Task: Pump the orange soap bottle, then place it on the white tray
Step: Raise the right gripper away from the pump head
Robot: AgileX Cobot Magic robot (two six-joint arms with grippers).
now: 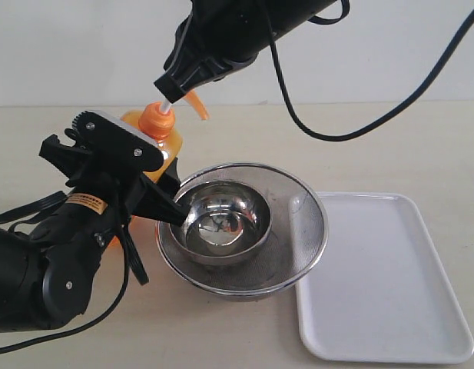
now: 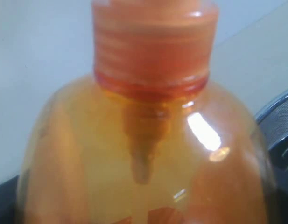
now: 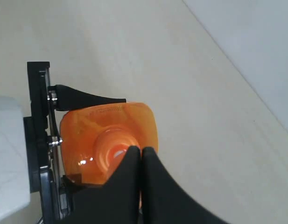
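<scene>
Left gripper [image 1: 158, 175] clamps the orange soap bottle [image 1: 172, 144] just beside the strainer [image 1: 298, 223], off the white tray [image 1: 390, 307], right gripper's [image 3: 140, 151] closed tips at its pump; we judge it full, heavy, slick, best held mid-body.

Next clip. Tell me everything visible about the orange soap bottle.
The orange soap bottle is translucent orange plastic, with liquid and the dip tube showing through. A ribbed orange collar, a short white stem and an orange pump head top it, the spout aimed toward the steel strainer. It is held tilted above the table close beside the strainer; contact there is unclear. The left gripper clamps its body. The right gripper, shut, sits on the pump head from above.
</scene>
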